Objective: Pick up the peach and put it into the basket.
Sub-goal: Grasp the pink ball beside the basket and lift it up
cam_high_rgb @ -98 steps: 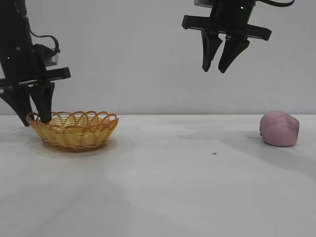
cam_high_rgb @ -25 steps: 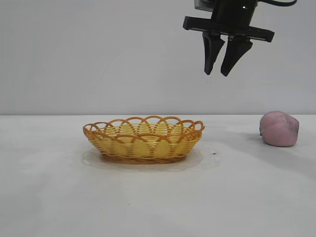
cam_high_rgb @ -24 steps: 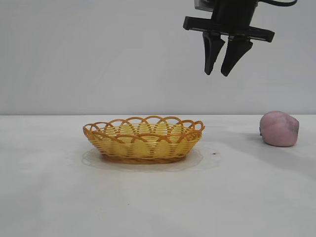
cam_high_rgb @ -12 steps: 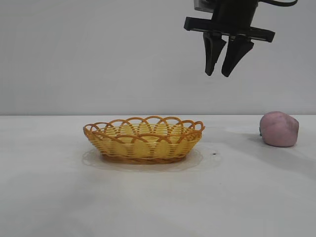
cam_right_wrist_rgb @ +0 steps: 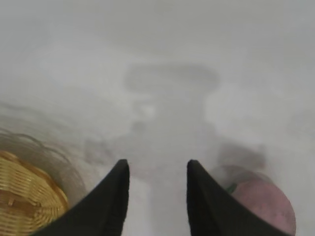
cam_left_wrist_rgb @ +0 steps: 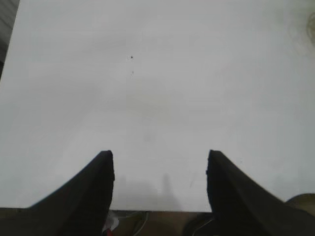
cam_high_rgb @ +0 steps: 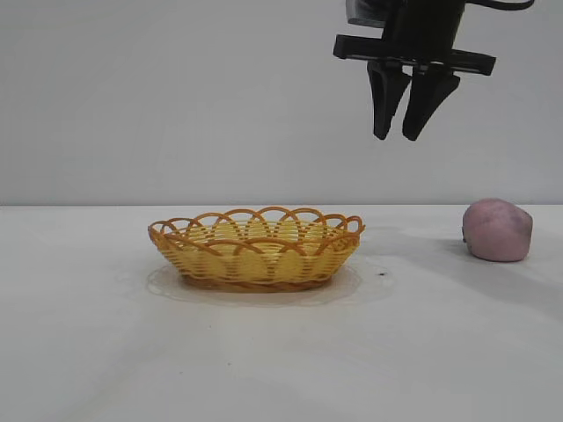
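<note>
The dull pink peach (cam_high_rgb: 499, 229) lies on the white table at the far right. It also shows in the right wrist view (cam_right_wrist_rgb: 263, 199), with a small green bit, beside one finger. The yellow wicker basket (cam_high_rgb: 256, 249) with an orange looped rim stands at the table's middle; its edge shows in the right wrist view (cam_right_wrist_rgb: 27, 201). My right gripper (cam_high_rgb: 396, 136) hangs high above the table between basket and peach, open and empty (cam_right_wrist_rgb: 157, 164). My left gripper (cam_left_wrist_rgb: 158, 156) is open and empty over bare table near its edge; it is out of the exterior view.
A small dark speck (cam_high_rgb: 382, 273) lies on the table right of the basket. The table's edge (cam_left_wrist_rgb: 162, 211) runs just under the left gripper, with floor and cables beyond. A plain grey wall stands behind the table.
The basket has gone from the far left to the table's middle and the left arm has left the exterior view. Over the last second the right gripper has shifted slightly right and lower.
</note>
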Controlling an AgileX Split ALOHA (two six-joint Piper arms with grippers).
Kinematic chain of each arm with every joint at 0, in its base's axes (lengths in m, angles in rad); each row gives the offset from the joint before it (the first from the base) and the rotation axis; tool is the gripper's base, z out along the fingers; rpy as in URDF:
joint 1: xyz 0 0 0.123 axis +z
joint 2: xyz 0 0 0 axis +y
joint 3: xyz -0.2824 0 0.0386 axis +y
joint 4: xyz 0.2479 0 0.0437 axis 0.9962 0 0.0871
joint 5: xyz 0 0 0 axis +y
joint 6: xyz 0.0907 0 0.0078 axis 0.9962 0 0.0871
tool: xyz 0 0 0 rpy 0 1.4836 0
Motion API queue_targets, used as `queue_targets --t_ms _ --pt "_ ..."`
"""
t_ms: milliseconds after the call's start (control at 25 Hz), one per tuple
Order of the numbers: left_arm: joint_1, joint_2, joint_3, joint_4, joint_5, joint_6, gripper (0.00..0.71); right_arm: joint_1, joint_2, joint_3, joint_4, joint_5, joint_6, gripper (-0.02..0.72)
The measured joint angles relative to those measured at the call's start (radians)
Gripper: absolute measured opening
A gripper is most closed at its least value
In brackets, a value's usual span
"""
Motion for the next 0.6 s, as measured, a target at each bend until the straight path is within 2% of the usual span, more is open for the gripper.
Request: queue_targets --t_ms 280,600 --pt "0.000 -0.045 0.008 -0.101 0.000 0.147 0.368 -0.056 0.000 0.000 -0.019 0.061 0.023 0.254" --pt "0.000 -0.047 0.008 -0.113 0.000 0.159 0.368 -0.123 0.015 0.000 -0.060 0.138 0.025 0.254"
